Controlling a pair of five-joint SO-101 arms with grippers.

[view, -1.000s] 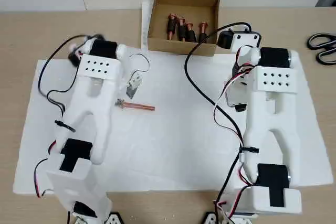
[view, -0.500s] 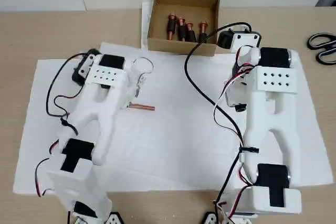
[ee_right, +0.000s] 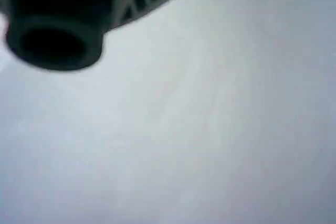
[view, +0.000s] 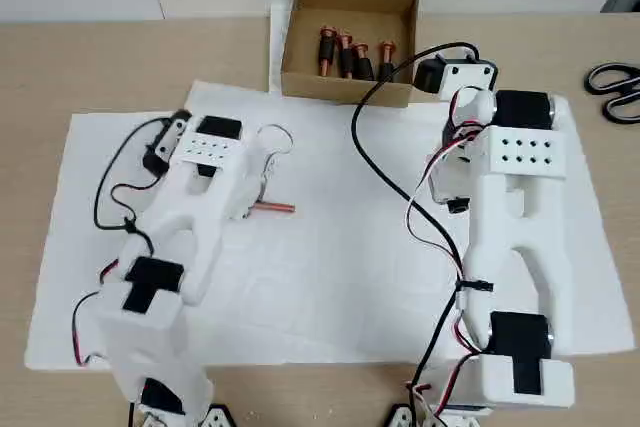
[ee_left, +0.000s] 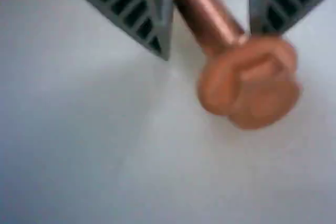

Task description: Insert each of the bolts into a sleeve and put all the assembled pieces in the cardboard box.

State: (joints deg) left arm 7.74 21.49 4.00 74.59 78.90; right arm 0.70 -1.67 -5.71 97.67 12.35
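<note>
A copper bolt (view: 277,207) lies on the white sheet (view: 330,287) left of centre. My left gripper (view: 256,193) is down over its head end. In the left wrist view the left gripper (ee_left: 210,30) is open, one finger on each side of the shaft of the bolt (ee_left: 247,85), whose hex head points toward the camera. My right gripper (view: 447,197) hovers at the right of the sheet, shut on a black sleeve (ee_right: 52,40) whose open bore faces the camera. The cardboard box (view: 345,87) at the back holds several assembled pieces (view: 355,55).
Scissors (view: 615,87) lie at the far right edge of the wooden table. Black cables loop from the box's front corner across the sheet between the two arms. The sheet's middle and front lie bare.
The left arm has swung forward and right and come down over the bolt's head, which showed before. The bolt and the right arm have kept still.
</note>
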